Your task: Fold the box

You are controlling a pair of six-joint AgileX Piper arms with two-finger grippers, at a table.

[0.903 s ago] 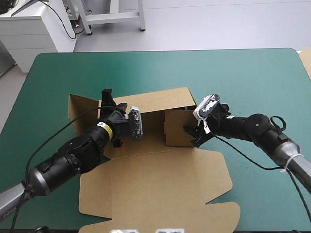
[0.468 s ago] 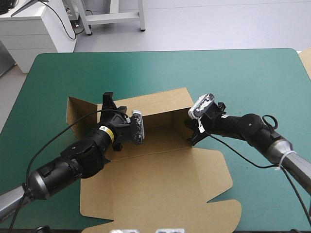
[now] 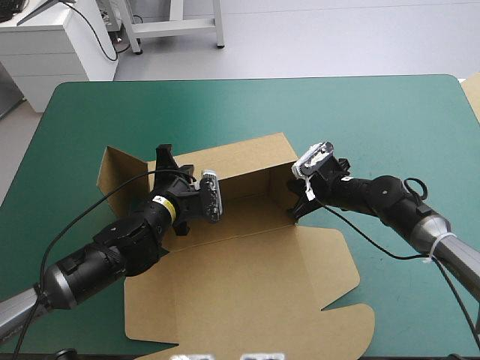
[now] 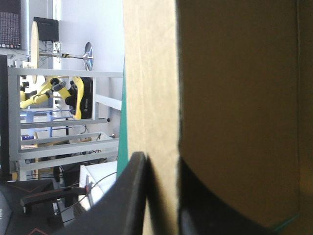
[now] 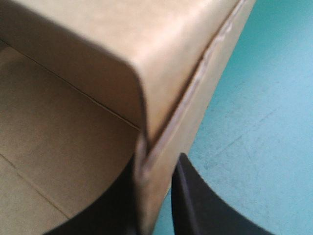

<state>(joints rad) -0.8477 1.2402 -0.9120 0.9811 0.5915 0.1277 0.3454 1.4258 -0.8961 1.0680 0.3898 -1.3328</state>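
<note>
The brown box (image 3: 247, 285) lies mid-table with its back wall (image 3: 247, 154) raised and its wide lid flat toward the near edge. At the box's left end, my left gripper (image 3: 165, 159) straddles the upright side wall. In the left wrist view that wall (image 4: 151, 98) runs between the black fingers (image 4: 129, 196), and the left gripper (image 4: 161, 205) is starting to open around it. My right gripper (image 3: 294, 204) sits at the box's right end. There the folded-over side wall (image 5: 161, 127) stands between its two black fingers (image 5: 195, 200), and the right gripper (image 5: 154, 200) is shut on it.
Bare teal-green cover (image 3: 360, 120) stretches beyond the box to the far edge and off to the right. A loose flap (image 3: 116, 169) juts from the box's left end. A tan sliver (image 3: 472, 94) shows at the table's right edge.
The right-end flap, which stood turned inward earlier, now lies along the right wall, and the right fingers have closed on it. The box's left end has shifted slightly leftward with the left gripper.
</note>
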